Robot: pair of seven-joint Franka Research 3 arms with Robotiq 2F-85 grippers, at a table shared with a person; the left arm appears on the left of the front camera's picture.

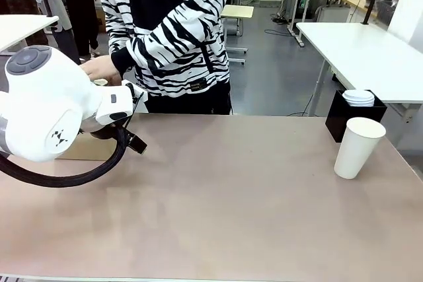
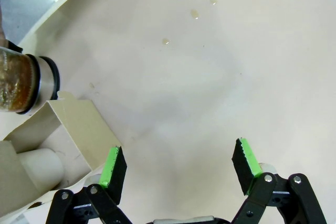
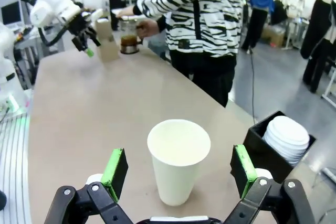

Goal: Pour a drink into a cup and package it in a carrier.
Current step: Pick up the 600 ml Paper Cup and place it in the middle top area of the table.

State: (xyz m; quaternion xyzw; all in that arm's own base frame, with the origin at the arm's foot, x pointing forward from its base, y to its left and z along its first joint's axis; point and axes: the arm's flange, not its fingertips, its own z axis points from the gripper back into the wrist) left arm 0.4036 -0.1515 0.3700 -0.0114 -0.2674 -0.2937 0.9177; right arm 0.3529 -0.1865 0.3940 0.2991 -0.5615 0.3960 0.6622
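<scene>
Left tool (image 2: 178,153), jaws spread, tilts down beside the carrier (image 2: 79,124).

The cup (image 1: 357,147) is standing on the table (image 1: 225,203) at the right, just before the box (image 1: 340,121). Far left, the carrier (image 2: 79,124) is sitting beside the jug (image 2: 21,81), with the left gripper (image 2: 178,156) hovering next to it.

Before me, the smooth beige counter (image 1: 231,203) carries a tall white paper cup (image 1: 357,148) at my right, just beside a black box (image 1: 340,122) of stacked white lids (image 1: 359,97). At my far left stands a brown cardboard carrier (image 1: 79,150), with a few small pale drops (image 2: 195,13) scattered near it.
</scene>
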